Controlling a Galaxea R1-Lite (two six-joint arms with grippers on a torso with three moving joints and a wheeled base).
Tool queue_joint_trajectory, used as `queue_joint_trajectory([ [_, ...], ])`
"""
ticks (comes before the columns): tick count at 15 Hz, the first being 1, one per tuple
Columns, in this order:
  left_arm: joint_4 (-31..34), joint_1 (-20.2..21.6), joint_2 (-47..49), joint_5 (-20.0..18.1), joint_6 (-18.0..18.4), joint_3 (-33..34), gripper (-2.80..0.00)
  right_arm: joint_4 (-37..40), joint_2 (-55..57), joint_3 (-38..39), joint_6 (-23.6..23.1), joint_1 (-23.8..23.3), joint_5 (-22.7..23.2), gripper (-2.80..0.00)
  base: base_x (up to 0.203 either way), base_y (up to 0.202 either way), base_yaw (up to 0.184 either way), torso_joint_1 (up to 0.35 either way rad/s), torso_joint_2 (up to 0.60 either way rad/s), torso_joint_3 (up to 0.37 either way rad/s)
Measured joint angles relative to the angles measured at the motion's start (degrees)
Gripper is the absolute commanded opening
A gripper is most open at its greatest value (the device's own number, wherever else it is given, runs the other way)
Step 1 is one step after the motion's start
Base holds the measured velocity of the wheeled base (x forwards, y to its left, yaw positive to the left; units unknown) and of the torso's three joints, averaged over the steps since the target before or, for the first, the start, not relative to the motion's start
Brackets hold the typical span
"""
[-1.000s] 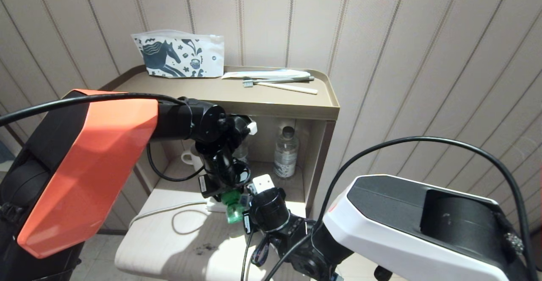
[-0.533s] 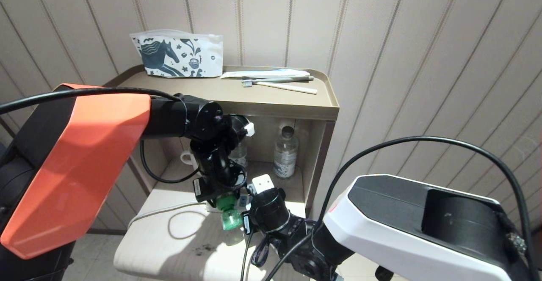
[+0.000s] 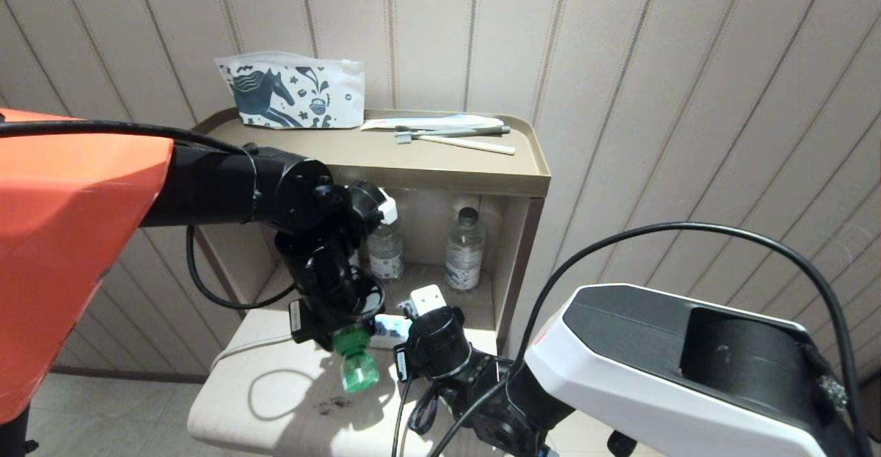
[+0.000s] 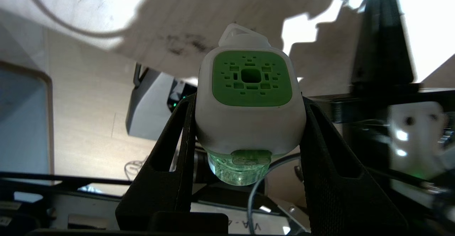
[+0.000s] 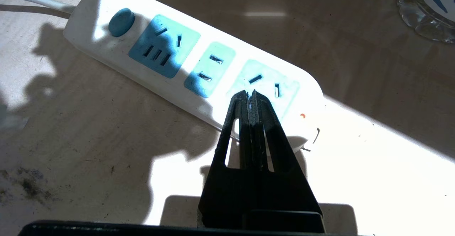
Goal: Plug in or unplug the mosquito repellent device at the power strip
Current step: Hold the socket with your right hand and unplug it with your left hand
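Observation:
My left gripper (image 4: pixel 247 104) is shut on the mosquito repellent device (image 4: pixel 250 76), a white unit with a green vented face and a translucent green bottle. In the head view the device (image 3: pixel 352 365) hangs under that gripper, above the low shelf and apart from the power strip (image 3: pixel 389 324). The power strip (image 5: pixel 185 62) lies flat, and all three of its light blue sockets show bare. My right gripper (image 5: pixel 250 95) is shut with nothing in it. Its tips rest over the strip's end socket, near the small red light.
The strip's white cord (image 3: pixel 275 350) loops over the low shelf (image 3: pixel 275 409). Two clear water bottles (image 3: pixel 385 250) (image 3: pixel 464 247) stand in the cabinet's recess behind. On the cabinet top (image 3: pixel 482 168) lie a printed pouch (image 3: pixel 292 92) and toothbrushes (image 3: pixel 454 137).
My left gripper has carried the device left and toward the shelf's front, away from the strip. The right gripper has stayed on the strip.

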Motion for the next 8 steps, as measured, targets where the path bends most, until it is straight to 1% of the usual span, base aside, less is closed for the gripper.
queue_joint_trajectory([
  [3, -2.63, -0.15, -4.16, -0.07, 0.19, 7.53, -2.8, 0.03, -0.13, 0.05, 0.0, 0.07, -0.05, -2.8, 0.0, 0.0, 0.0, 0.0, 0.0, 0.0],
  [6, -4.31, -0.15, -6.48, -0.18, 0.2, 12.11, -2.8, -0.1, -0.24, 0.3, 0.0, 0.11, -0.03, -2.8, 0.0, 0.0, 0.0, 0.0, 0.0, 0.0],
  [8, -6.12, -0.26, -7.83, -0.24, 0.22, 16.48, -2.8, -0.1, -0.36, 0.41, 0.0, 0.16, -0.01, -2.8, 0.0, 0.0, 0.0, 0.0, 0.0, 0.0],
])
